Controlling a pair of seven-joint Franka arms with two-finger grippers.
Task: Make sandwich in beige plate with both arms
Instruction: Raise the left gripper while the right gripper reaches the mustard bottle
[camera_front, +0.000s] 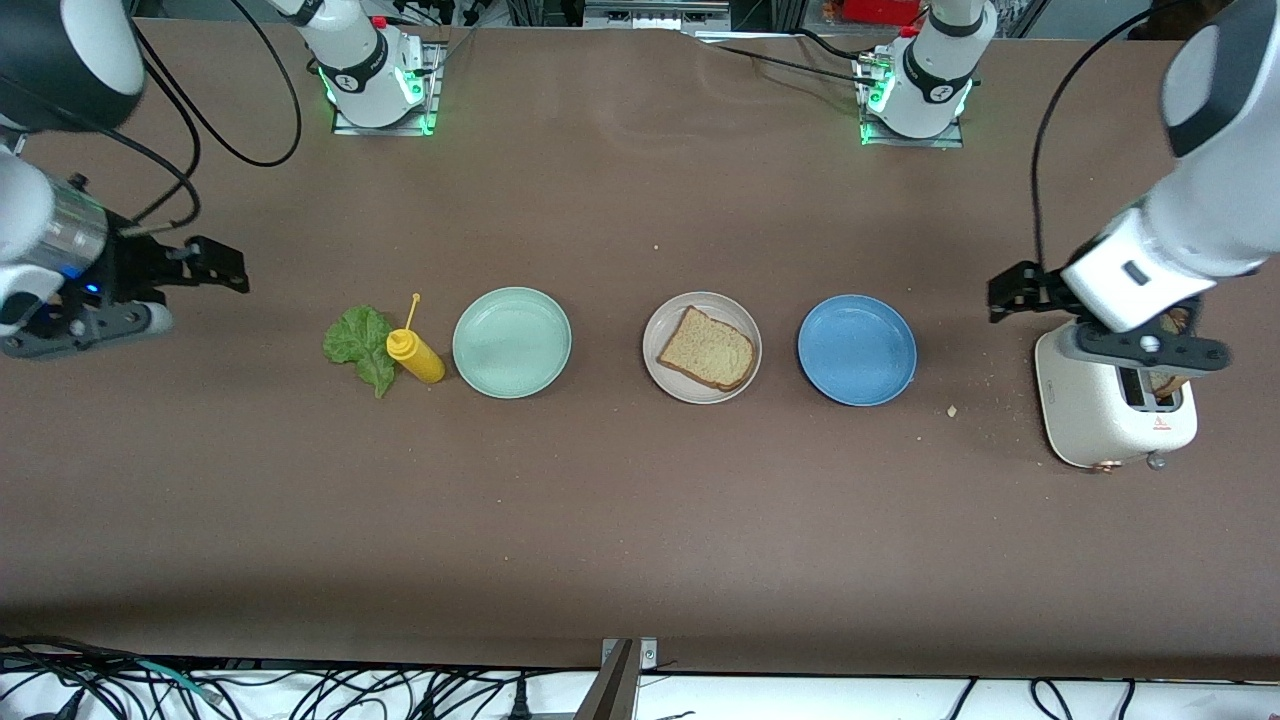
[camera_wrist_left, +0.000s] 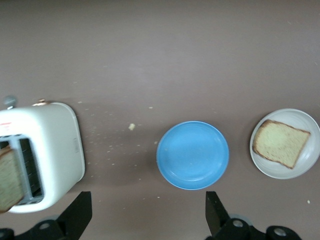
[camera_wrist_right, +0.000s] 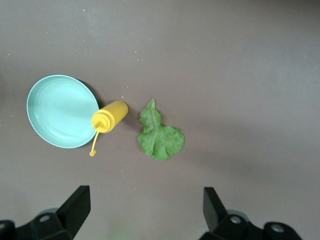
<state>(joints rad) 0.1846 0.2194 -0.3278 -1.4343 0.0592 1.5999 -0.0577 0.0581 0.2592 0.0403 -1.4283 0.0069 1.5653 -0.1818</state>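
The beige plate (camera_front: 730, 312) sits mid-table with one brown bread slice (camera_front: 706, 348) lying on it; both also show in the left wrist view, the plate (camera_wrist_left: 301, 167) and the slice (camera_wrist_left: 279, 143). A second bread slice (camera_wrist_left: 9, 180) stands in the white toaster (camera_front: 1100, 410). The green lettuce leaf (camera_front: 360, 345) lies on the table beside the yellow bottle (camera_front: 415, 353). My left gripper (camera_front: 1012, 292) is open and empty, over the table between the blue plate and the toaster. My right gripper (camera_front: 215, 265) is open and empty, over the table's right-arm end, apart from the lettuce (camera_wrist_right: 159, 136).
A mint-green plate (camera_front: 511, 342) lies between the bottle and the beige plate. A blue plate (camera_front: 857, 349) lies between the beige plate and the toaster. Crumbs (camera_front: 952, 410) are scattered near the toaster. Both plates hold nothing.
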